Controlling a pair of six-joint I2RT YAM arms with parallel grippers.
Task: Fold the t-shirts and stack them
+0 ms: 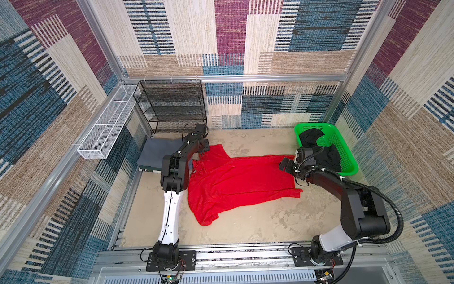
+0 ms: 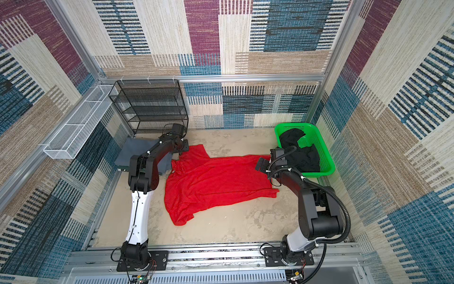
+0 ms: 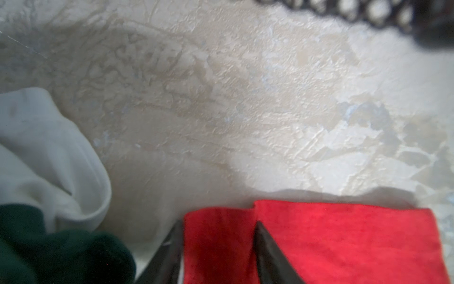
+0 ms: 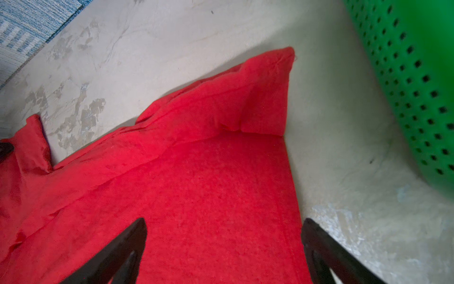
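The red t-shirt [image 1: 235, 182] [image 2: 216, 182] lies spread and wrinkled across the middle of the table. At its far left sleeve my left gripper [image 1: 202, 151] [image 3: 218, 223] is open around the flat edge of the red cloth [image 3: 344, 241]. My right gripper [image 1: 285, 166] [image 4: 223, 221] hangs open just above the shirt's right edge [image 4: 196, 184], holding nothing. The grey t-shirt [image 1: 154, 152] [image 2: 132, 152] lies folded at the left, partly behind my left arm. The black t-shirt [image 1: 326, 152] [image 2: 304, 157] sits crumpled in the basket.
The green perforated basket [image 1: 345, 150] [image 4: 405, 73] stands at the back right, close beside my right gripper. A black mesh rack [image 1: 172, 105] and a white wire tray [image 1: 108, 123] line the back left. Pale cloth [image 3: 49, 152] and dark green cloth [image 3: 61, 258] lie beside my left gripper.
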